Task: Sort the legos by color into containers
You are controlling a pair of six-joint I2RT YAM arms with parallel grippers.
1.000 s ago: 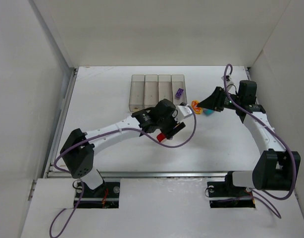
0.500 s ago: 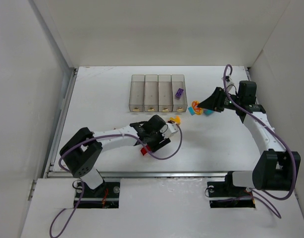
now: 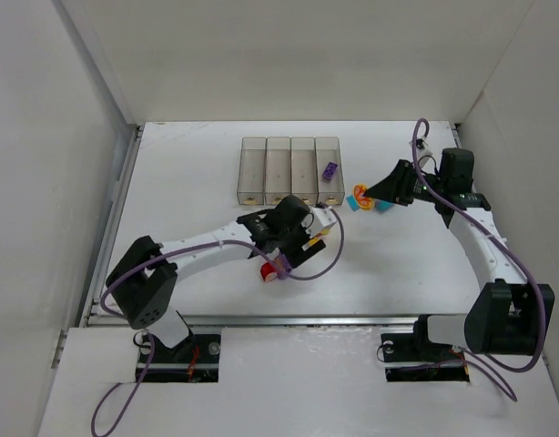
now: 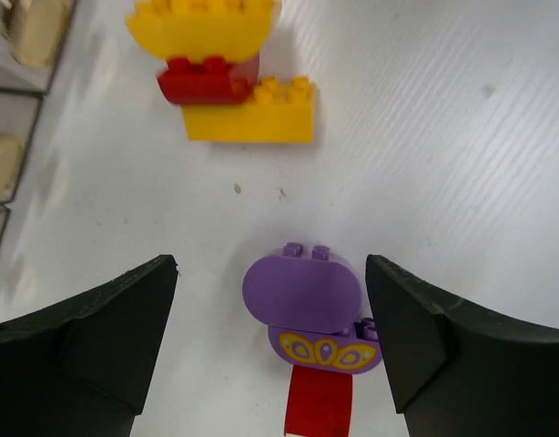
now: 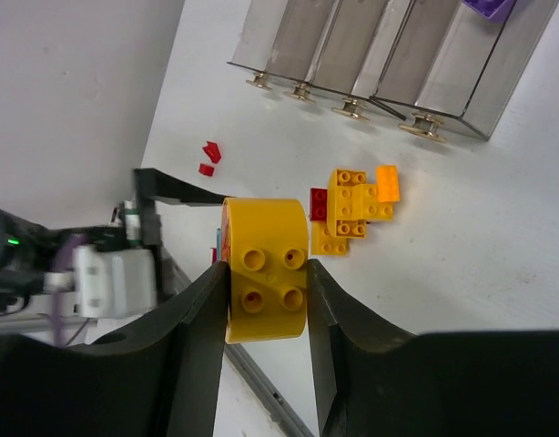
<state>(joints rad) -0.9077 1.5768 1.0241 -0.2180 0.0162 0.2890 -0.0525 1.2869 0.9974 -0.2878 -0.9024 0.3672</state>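
My left gripper (image 4: 272, 273) is open, its jaws on either side of a purple and red lego clump (image 4: 313, 314) lying on the table. In the top view this gripper (image 3: 283, 259) hangs over that clump (image 3: 273, 271). A yellow and red clump (image 4: 223, 77) lies just beyond it. My right gripper (image 5: 266, 273) is shut on a rounded yellow lego (image 5: 267, 264), held above the table right of the containers (image 3: 290, 169). A purple lego (image 3: 329, 169) lies in the rightmost bin. Teal legos (image 3: 382, 206) lie under the right gripper (image 3: 361, 194).
The yellow and red clump also shows in the right wrist view (image 5: 352, 209), below the bins' ends (image 5: 380, 64). Two small red bits (image 5: 209, 155) lie to the left of it. White walls enclose the table on three sides.
My left gripper has drawn back from the bins toward the near edge and now stands open over the purple and red clump. The right arm has hardly moved.
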